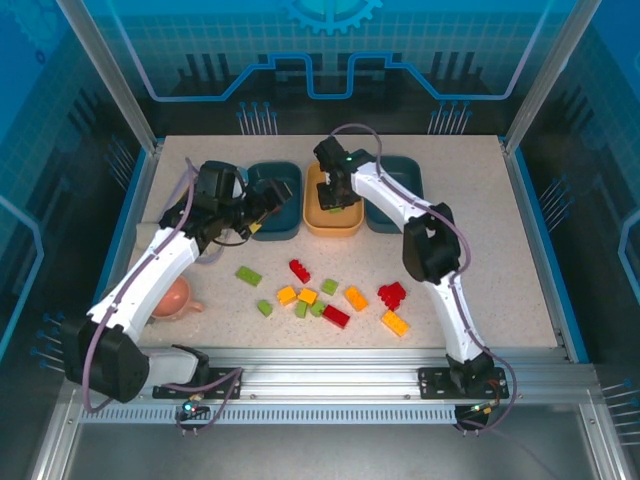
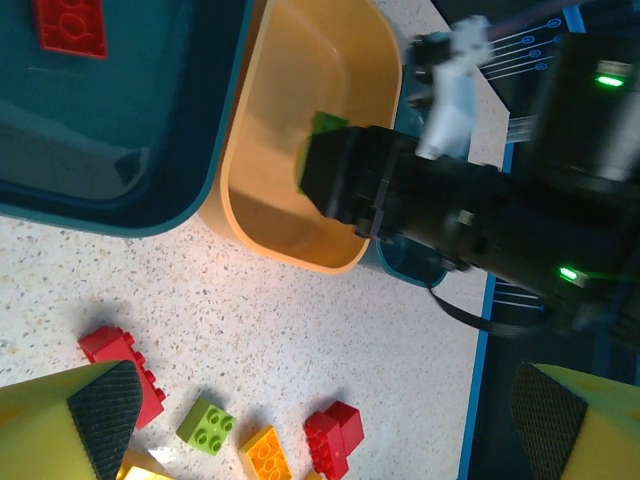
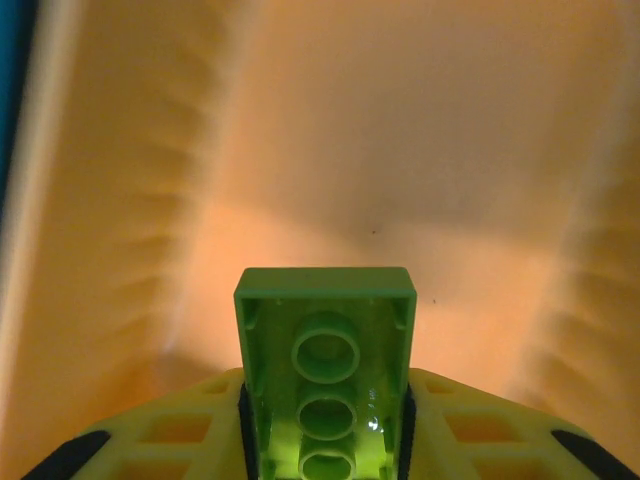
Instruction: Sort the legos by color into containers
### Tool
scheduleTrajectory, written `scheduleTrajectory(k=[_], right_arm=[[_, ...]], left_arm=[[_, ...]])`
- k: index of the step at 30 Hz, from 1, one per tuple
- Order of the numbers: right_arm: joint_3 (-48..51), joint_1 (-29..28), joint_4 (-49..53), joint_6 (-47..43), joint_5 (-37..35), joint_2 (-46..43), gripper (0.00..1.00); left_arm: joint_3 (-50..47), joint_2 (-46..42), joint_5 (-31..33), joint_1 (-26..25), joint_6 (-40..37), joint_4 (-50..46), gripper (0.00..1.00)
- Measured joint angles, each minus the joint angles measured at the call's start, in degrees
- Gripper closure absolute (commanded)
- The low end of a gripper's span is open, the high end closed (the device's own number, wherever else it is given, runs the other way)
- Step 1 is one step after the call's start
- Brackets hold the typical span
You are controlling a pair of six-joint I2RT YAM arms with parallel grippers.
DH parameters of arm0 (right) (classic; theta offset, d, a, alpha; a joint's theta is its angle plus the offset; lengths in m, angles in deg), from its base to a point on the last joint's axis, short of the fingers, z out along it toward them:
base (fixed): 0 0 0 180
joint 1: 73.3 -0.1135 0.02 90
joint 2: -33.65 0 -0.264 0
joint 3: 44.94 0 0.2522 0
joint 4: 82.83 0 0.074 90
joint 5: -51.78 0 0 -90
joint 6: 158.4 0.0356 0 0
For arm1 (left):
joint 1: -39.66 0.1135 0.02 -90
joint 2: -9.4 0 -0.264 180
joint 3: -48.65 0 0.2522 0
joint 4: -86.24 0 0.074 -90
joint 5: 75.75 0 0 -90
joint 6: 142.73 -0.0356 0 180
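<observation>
Sitting between the two yellow fingers of the right tool (image 3: 325, 445) is a light green brick (image 3: 325, 370). The tool is opening to let go of it. We look at the hollow underside of the brick, with its round tubes in a line. The brick hangs inside the orange tray (image 3: 330, 150), low over the tray floor. I cannot tell if it touches the floor.

The orange tray stands in the middle of a row of three trays at the far side of the table (image 1: 480, 250). The left teal tray (image 1: 285, 228) is close beside it on one side, and the right teal tray (image 1: 408, 172) is on the other side. A red brick (image 2: 70, 25) lies flat in the left teal tray.

The left tool (image 2: 325, 402) hangs by the near end of the left teal tray. Its fingers are spread wide and nothing is in them.

Nearer to the arms, loose bricks (image 1: 307, 296) lie scattered on the table, some red, some green and some orange or yellow. A green one (image 1: 248, 275) lies a little apart on the left. A red clump (image 1: 392, 295) lies on the right, with an orange one (image 1: 394, 322) just beside it. A pink cup (image 1: 175, 297) sits by the left arm.
</observation>
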Motion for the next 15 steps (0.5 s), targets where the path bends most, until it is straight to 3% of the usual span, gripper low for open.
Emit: scheduleTrajectory(k=[4,9,12,15], right_arm=[[-5.31,0.42,3.26,0.90,0.24,5.90,0.53],[-7.93,0.44,5.84,0.83,0.35,6.14,0.45],[-4.87,0.44,5.62,0.87,-0.02,2.19,0.41],[5.53,0.37,3.93,1.77,-0.81,-7.82,0.37]], left_arm=[[0.02,0.68,-0.15,0.00,0.00,0.02,0.01],[-0.11,0.63,-0.94,0.00,-0.04,0.04,0.01],[-0.55,0.42,-1.99,0.00,-1.05,-0.04,0.01],[-0.61,0.02,-2.89,-0.57,-2.69,-0.83,0.01]])
